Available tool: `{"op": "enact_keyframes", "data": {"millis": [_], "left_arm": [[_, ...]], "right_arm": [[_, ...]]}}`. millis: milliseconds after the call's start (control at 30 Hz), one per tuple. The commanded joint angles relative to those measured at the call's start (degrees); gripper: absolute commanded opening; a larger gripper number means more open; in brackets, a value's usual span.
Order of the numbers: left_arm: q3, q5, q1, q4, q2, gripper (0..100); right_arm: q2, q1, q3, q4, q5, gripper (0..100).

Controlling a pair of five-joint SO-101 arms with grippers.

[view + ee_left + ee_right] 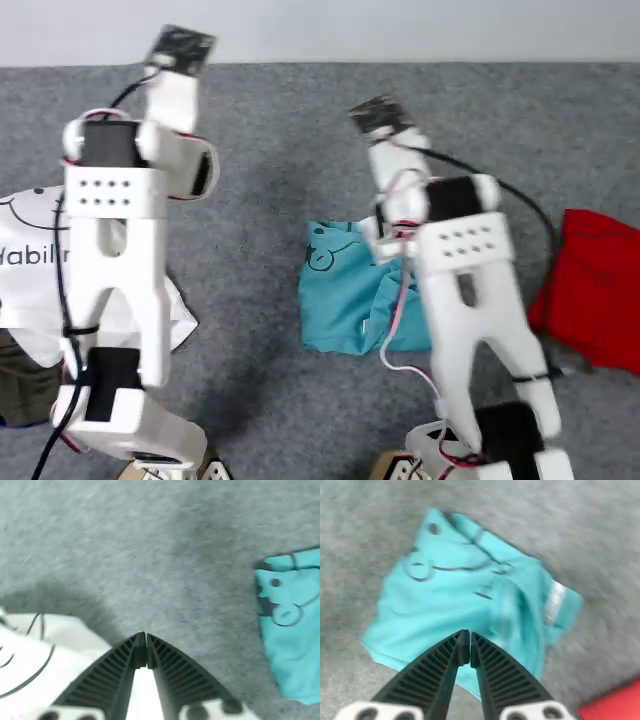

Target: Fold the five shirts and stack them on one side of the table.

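Shirts: teal one (pixel 335 300), white one (pixel 25 295), red one (pixel 595 285).

Left claw (pixel 146 644) and right claw (pixel 470 641) both closed, tips together.

Bench (pixel 270 130) top is wrapped in a mid-grey cover (pixel 590 525), felt or short-pile carpet, with a mottled, fuzzy texture. The same weave shows close up in both wrist views. In the high view a pale, plain off-white strip (pixel 420 30) runs along the far edge. Wall or backboard, can't tell which. It meets the grey in a straight line. Light is soft and diffuse, roughly from above. Shadows (pixel 245 365) on the cover have blurred edges and are darkest toward the front of the bench. The left wrist view has another dim patch (pixel 55 592).
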Motion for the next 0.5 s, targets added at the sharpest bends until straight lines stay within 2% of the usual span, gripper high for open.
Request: {"op": "enact_keyframes", "data": {"millis": [0, 200, 333, 467], "left_arm": [[0.57, -0.18, -2.99, 1.23, -3.60, 0], [1.45, -0.18, -3.60, 1.23, -3.78, 0], [1.45, -0.18, -3.60, 1.23, -3.78, 0], [1.45, -0.18, -3.60, 1.23, -3.78, 0]], "right_arm": [[4.00, -2.95, -0.26, -2.07, -0.79, 0.9], [15.16, -3.91, -0.26, -2.68, -0.62, 0.9], [21.76, 0.66, 1.41, -0.13, 4.75, 0.9], [21.93, 9.54, 4.75, 1.45, 12.31, 0.9]]}}
